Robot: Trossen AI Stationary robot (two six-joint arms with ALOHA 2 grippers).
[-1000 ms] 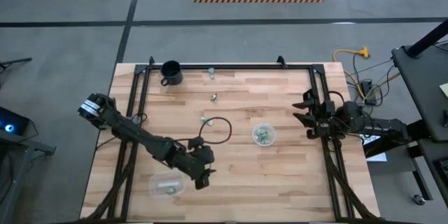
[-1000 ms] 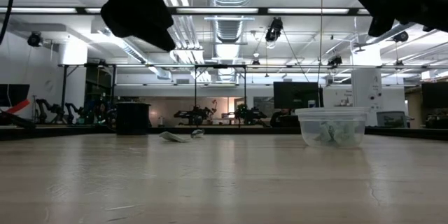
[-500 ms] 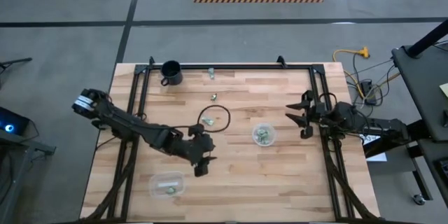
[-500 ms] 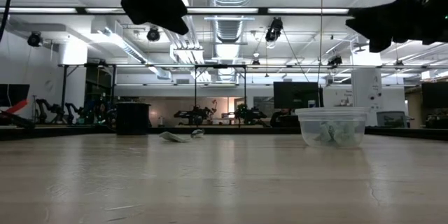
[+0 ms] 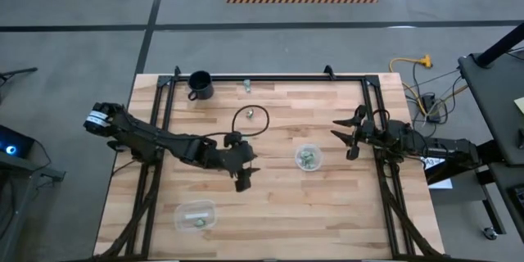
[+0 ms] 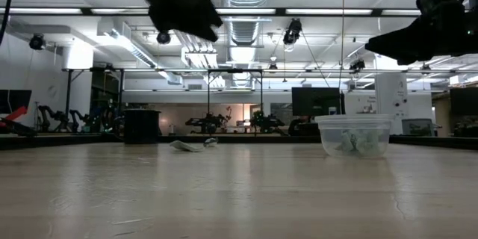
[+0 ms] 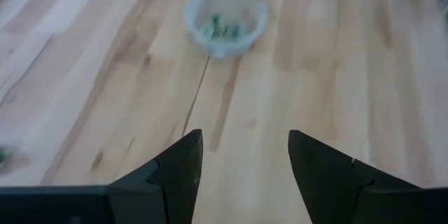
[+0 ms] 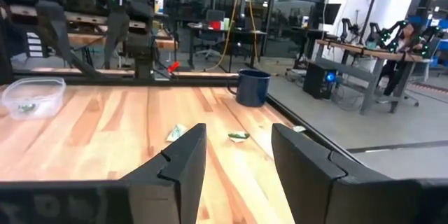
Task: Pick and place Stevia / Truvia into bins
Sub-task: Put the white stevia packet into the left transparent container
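Left gripper: centre of the high view, above bare table; jaws parted, holding nothing.
Right gripper: right of centre in the high view; jaws parted, holding nothing.
Round bin: between the grippers, packets inside.
Tub: lower left of the high view, some packets inside.
Loose packets: one upper centre, one by the top edge.
Mug: upper left.

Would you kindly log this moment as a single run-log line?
left hand: open, empty, mid-table | right hand: open, empty, right side | round bin: holds packets | rectangular tub: holds packets | loose packets: on table
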